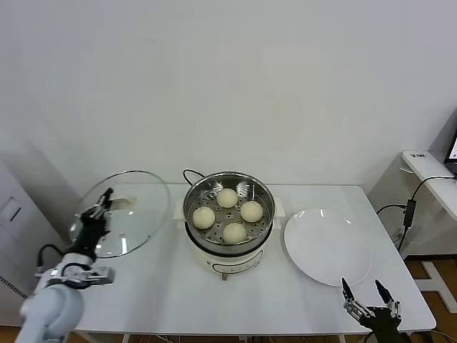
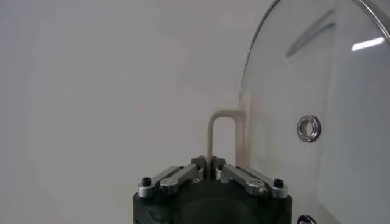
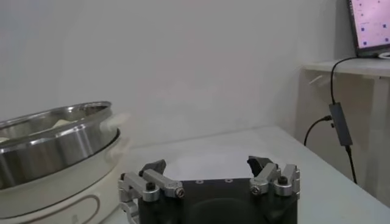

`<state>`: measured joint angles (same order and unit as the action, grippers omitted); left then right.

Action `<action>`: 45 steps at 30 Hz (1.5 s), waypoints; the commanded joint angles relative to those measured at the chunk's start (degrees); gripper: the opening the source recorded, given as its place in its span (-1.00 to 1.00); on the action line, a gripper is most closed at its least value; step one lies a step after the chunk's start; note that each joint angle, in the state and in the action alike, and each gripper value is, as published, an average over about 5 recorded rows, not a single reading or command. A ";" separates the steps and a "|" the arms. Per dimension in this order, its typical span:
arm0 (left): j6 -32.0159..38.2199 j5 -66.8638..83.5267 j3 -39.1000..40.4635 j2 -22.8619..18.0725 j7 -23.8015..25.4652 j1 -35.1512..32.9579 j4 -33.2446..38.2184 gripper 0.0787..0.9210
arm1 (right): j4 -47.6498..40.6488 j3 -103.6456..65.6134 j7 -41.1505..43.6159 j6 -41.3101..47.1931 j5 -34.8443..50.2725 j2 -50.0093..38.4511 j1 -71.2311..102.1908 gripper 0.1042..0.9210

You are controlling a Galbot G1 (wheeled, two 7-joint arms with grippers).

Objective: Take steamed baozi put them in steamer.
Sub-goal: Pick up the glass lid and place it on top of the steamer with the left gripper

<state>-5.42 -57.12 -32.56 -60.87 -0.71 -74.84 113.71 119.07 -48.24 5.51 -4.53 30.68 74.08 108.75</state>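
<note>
Several pale round baozi point(image 1: 227, 198) lie in the shiny steel steamer point(image 1: 265, 225), which stands on its white base at the middle of the table. My left gripper point(image 1: 103, 204) is at the table's left, shut on the white handle point(image 2: 222, 131) of the round glass lid point(image 1: 139, 207), and it holds the lid tilted up off to the left of the steamer. The left gripper point(image 2: 209, 165) pinches one leg of that handle. My right gripper point(image 1: 365, 291) hangs open and empty at the table's front right corner. In the right wrist view the right gripper point(image 3: 207, 164) has the steamer point(image 3: 55, 143) off to one side.
A flat white plate point(image 1: 328, 246) lies bare to the right of the steamer. A black cord point(image 1: 191, 174) runs behind the pot. A white side table point(image 1: 428, 164) with cables stands past the table's right edge. A wall is close behind.
</note>
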 commanded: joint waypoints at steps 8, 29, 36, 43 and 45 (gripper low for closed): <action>-28.06 -12.79 40.65 -5.23 8.10 20.96 -0.64 -0.90 | -0.03 -5.45 1.48 0.63 -0.38 2.59 1.75 0.76; -31.83 -18.18 48.12 -16.21 9.66 32.13 -15.99 -0.90 | 0.44 -6.96 2.59 -0.42 -1.16 4.61 4.07 0.76; -31.62 -16.97 47.07 -15.47 9.45 31.67 -17.00 -0.90 | 0.10 -6.95 2.83 -0.76 -1.13 4.53 4.00 0.76; -31.79 -16.85 46.87 -16.23 8.97 31.57 -17.96 -0.90 | 0.01 -6.94 2.87 -0.97 -1.11 4.32 3.88 0.76; -31.83 -17.04 46.84 -16.09 9.09 31.56 -18.01 -0.90 | -0.08 -6.97 2.86 -1.12 -1.05 4.34 3.88 0.76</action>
<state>-36.46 -73.63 13.36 -76.13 8.38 -44.46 97.77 119.16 -55.00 8.30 -5.44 29.53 78.29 112.50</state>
